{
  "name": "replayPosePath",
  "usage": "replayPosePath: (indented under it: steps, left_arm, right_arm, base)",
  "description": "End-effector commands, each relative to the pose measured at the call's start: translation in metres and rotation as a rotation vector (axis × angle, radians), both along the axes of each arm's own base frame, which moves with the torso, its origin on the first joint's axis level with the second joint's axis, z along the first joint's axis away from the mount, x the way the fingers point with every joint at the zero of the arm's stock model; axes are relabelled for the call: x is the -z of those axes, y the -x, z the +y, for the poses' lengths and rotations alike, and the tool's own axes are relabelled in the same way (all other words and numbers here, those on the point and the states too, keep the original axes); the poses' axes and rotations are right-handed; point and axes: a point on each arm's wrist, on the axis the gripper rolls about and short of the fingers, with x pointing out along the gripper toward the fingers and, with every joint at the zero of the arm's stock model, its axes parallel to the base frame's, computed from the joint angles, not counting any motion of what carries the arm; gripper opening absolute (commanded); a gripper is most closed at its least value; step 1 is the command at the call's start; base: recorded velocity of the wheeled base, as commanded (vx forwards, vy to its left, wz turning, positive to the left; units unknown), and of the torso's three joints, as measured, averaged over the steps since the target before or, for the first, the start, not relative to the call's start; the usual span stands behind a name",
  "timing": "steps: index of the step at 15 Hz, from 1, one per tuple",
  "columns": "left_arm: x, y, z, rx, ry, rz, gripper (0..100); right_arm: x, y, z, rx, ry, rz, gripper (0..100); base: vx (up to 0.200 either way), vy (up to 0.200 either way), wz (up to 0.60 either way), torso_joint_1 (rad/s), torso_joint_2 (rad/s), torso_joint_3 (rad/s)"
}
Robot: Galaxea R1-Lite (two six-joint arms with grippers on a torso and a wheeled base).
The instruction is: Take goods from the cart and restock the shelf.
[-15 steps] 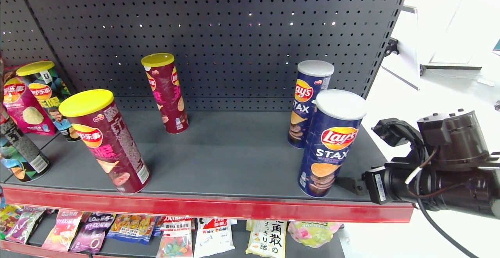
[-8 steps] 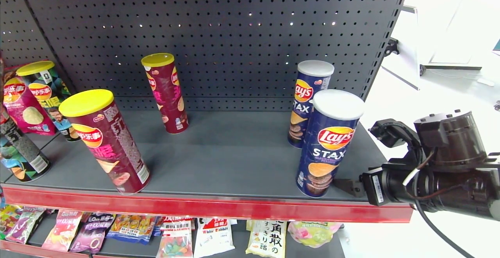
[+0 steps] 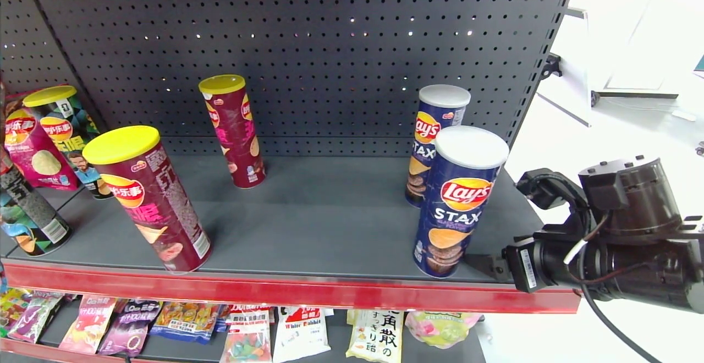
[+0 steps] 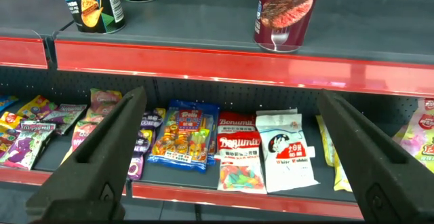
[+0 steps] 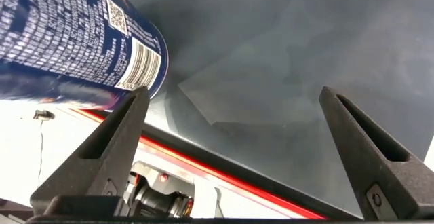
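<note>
Front blue can (image 3: 461, 201): edged leftward on shelf (image 3: 308, 231), right gripper (image 5: 234, 91) trailing it; jaws apart, can just outside one jaw. Likely a final nudge into place. Left gripper (image 4: 232, 94): jaws apart, empty.

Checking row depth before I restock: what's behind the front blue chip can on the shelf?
A second blue can stands upright behind the front blue can, then the pegboard back panel. The front can hides its lower right side, so contact is unclear.

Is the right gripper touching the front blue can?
Touching. Right wrist view: a fingertip of the right gripper meets the front blue can at its base.
</note>
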Motion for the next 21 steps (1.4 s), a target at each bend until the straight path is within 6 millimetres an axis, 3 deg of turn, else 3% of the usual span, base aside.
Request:
replayPosePath:
  steps: [1,21]
  left_arm:
    - [0.0,0.0,0.0,-0.001,0.0,0.0,100]
    - [0.0,0.0,0.0,0.001,0.0,0.0,100]
  right_arm:
    - [-0.0005,0.0003,0.0015,-0.006,-0.001,-0.002,100]
    - [0.0007,-0.0052,0.0076,0.003,0.01,-0.019,100]
  base:
    - [0.0,0.0,0.0,0.0,0.0,0.0]
    - [0.0,0.0,0.0,0.0,0.0,0.0]
